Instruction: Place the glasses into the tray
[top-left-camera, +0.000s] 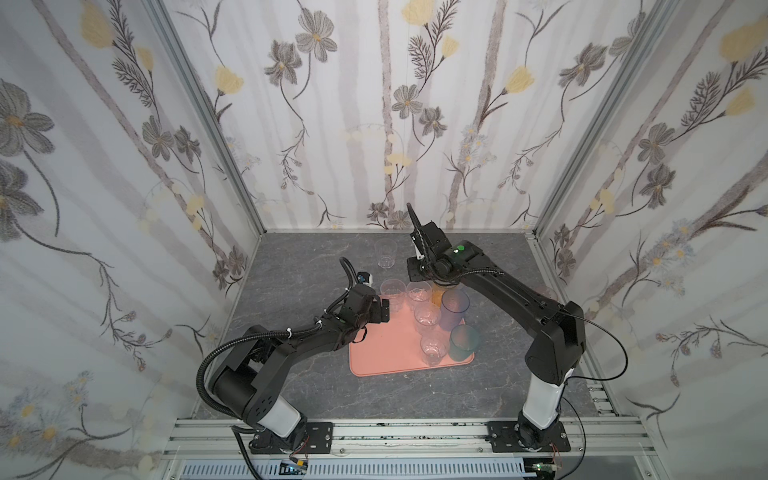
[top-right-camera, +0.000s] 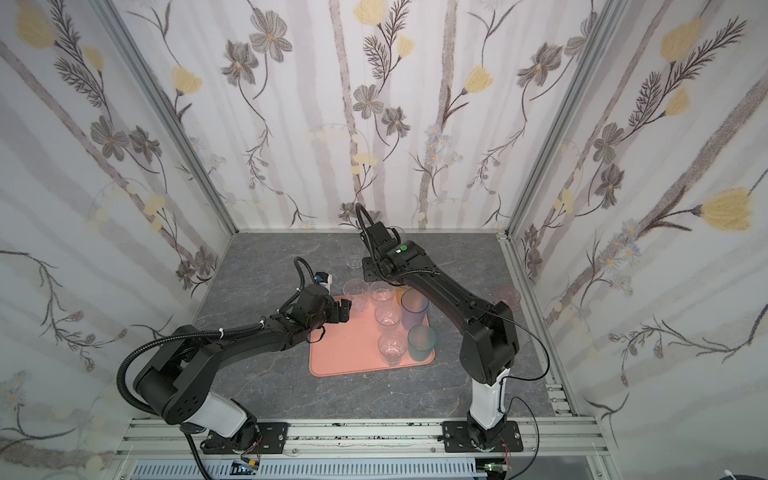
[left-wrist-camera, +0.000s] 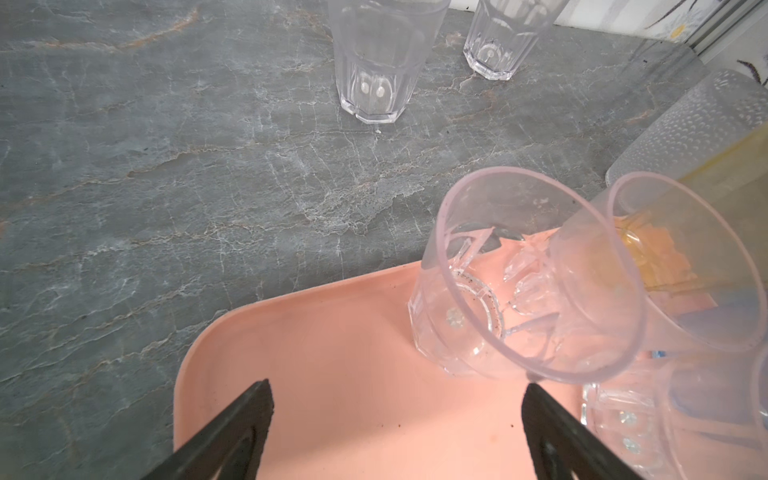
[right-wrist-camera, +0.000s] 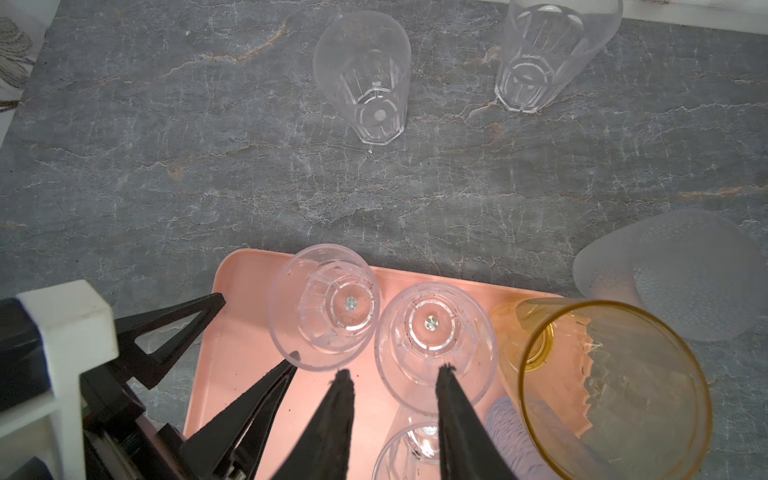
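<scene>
The left tool (top-left-camera: 384, 311) hangs wide open and empty in both top views. Its arm reaches low and almost level from the base, wrist turned toward the middle. Under it lies the far corner of the tray (top-left-camera: 386, 357), which rests on the table (top-left-camera: 299, 266). Just past its fingertips stands the nearest clear glass (top-left-camera: 392, 291), upright on the tray. Farther that way stand the second clear glass (top-left-camera: 419, 293), the blue-purple glass (top-left-camera: 454, 309) and the teal glass (top-left-camera: 463, 343). The right arm rises to a high elbow, then slopes down to a wrist pointing at the tray's far edge. That wrist hides only part of the right tool, and the amber glass (top-left-camera: 436, 296) shows below it. In the left wrist view the left tool (left-wrist-camera: 397, 388) has only bare tray between its spread fingers. Ahead of them, off the tray, stand the far clear glass (left-wrist-camera: 378, 62) and the frosted glass (left-wrist-camera: 685, 137). In the right wrist view the right tool (right-wrist-camera: 394, 372) has its jaws narrowly apart, clamped on nothing. One fingertip lies over the second clear glass's rim and the other just outside it, with the amber glass close beside.
</scene>
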